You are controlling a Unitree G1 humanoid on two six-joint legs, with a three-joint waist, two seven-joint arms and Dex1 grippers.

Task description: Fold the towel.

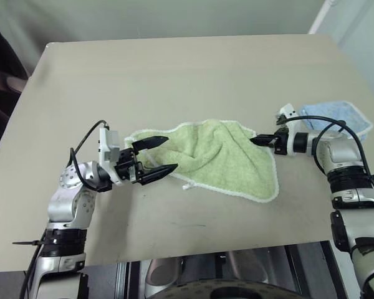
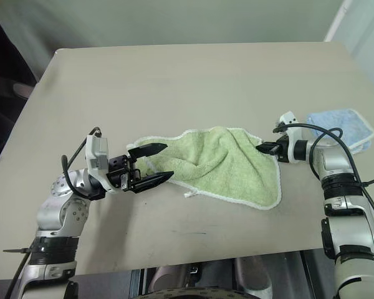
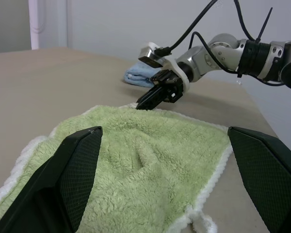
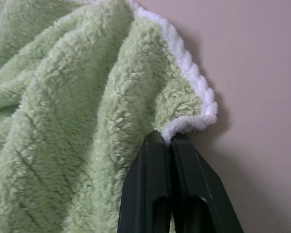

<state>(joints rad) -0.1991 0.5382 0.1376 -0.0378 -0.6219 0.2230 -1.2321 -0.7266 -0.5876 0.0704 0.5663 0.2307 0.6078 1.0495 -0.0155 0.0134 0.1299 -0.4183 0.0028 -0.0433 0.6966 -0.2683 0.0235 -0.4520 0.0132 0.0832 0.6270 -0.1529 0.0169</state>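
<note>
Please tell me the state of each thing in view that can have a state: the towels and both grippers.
towel: rumpled, lying on the table, not folded, its right corner pinched.
right gripper: shut on the towel's white-edged corner.
left gripper: open, at the towel's left end, gripping nothing.
blue towel: lying folded up near the table's right edge, untouched.

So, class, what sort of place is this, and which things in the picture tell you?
Probably a robot lab or test room, not a home: a plain beige table against bare walls, holding a green towel and a small blue towel, worked by the left gripper and right gripper.
</note>
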